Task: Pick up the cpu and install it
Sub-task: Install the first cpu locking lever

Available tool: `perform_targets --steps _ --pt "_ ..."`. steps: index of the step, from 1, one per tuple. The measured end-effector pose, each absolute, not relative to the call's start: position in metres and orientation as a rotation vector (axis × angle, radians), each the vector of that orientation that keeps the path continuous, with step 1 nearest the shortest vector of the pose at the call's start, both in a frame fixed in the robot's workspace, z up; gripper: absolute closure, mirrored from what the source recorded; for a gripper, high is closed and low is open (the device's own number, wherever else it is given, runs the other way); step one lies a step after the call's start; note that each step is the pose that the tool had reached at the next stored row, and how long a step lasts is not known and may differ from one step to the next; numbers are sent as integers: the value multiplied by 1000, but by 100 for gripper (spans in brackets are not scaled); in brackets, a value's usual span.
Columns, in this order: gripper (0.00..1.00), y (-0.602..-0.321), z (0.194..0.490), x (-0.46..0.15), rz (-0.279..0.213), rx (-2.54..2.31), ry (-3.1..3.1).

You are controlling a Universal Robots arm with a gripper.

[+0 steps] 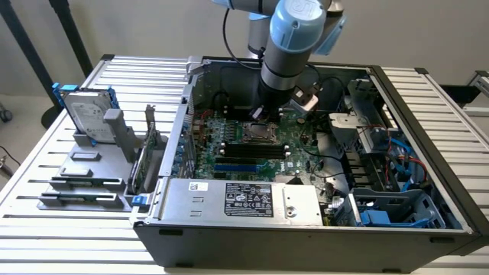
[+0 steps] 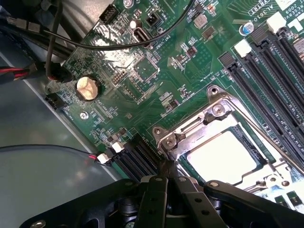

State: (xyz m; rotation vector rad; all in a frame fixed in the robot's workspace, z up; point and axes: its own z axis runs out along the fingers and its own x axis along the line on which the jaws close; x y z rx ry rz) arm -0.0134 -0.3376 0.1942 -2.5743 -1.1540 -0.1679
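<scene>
A: Where is the gripper [image 2: 164, 178] of the grey and light blue robot arm [image 1: 294, 34]?

B: It is down inside the open black computer case [image 1: 306, 240], above the green motherboard [image 1: 229, 154]. In the wrist view the two black fingers [image 2: 154, 190] are clenched together, with nothing between them. Their tips are at the edge of the silver metal socket frame [image 2: 213, 116].

A: And the cpu?

B: The small flat square cpu with the dull silver top [image 2: 223, 159] lies flat inside this socket frame, just beside the fingertips. In the exterior view the socket [image 1: 258, 133] is at about 12 o'clock from the long black memory slots [image 1: 248, 150], and the arm hides a part of it.

A: What else is on the board?

B: In the wrist view, a round silver coin battery [image 2: 88, 88], with a black cable [image 2: 118, 46] passing near it.

A: And outside the case?

B: At 9 o'clock from the case, in the exterior view, a grey holder tray [image 1: 84, 183] stands on the white slatted table [image 1: 46, 229]. A silver hard drive with blue rails [image 1: 88, 112] stands upright in it. At 6 o'clock from the motherboard there is the grey power supply box with a black label [image 1: 244, 200].
</scene>
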Motion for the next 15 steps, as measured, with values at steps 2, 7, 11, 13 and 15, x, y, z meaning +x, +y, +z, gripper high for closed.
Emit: perform_targets --steps 2,7,11,13,15 --pt "89 -338 193 -13 -171 -2570 -1152" --pt "89 -339 193 -13 -172 -2561 -1148" --pt "89 -340 194 -13 -156 -2560 -1141" --pt "89 -342 197 -13 -150 -2559 -1137" --pt "89 -343 199 -13 -145 -2560 -1134"
